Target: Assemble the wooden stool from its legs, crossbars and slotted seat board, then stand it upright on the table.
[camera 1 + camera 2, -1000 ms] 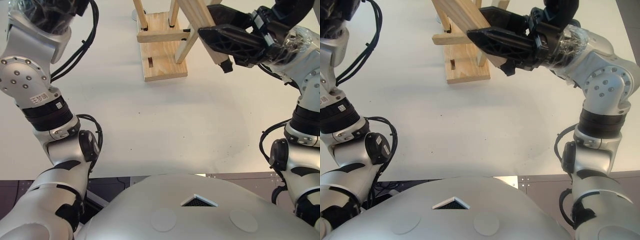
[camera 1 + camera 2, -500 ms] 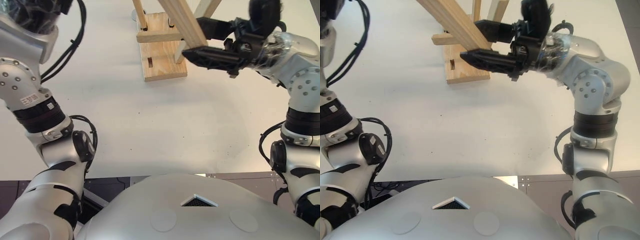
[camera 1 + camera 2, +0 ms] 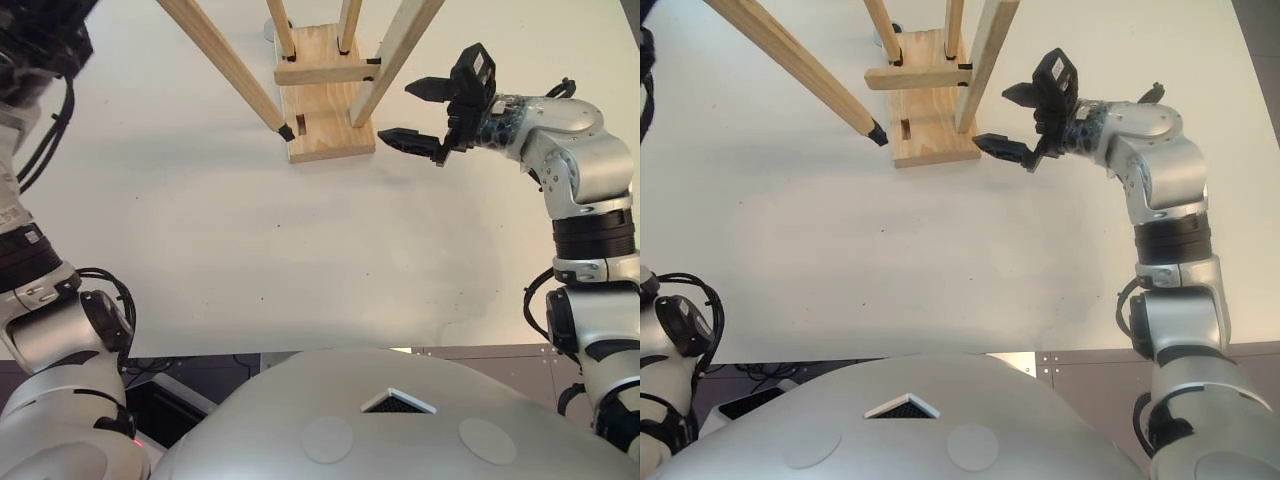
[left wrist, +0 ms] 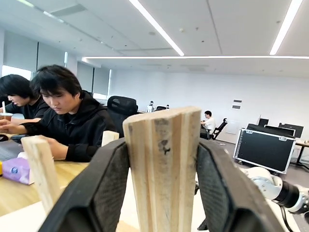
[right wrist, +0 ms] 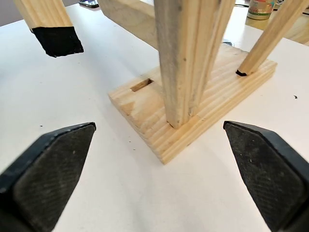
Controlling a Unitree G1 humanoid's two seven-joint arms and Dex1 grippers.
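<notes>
Gripping black-tipped pale leg (image 3: pixel 225 70) is left claw (image 4: pixel 161 186); right claw (image 3: pixel 397 112) open nr slotted seat board (image 3: pixel 330 140).

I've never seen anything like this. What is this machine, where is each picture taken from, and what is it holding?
It is a humanoid robot with two arms, each ending in a two-finger gripper. Two pictures look down from cameras in its head; the other two come from cameras on its wrists. On the white table lies a seat board, upside down, with three legs and a crossbar fitted. The left gripper is clamped on a fourth leg, whose black tip hangs beside the board's empty slot. The right gripper is open and empty, next to the board.
</notes>
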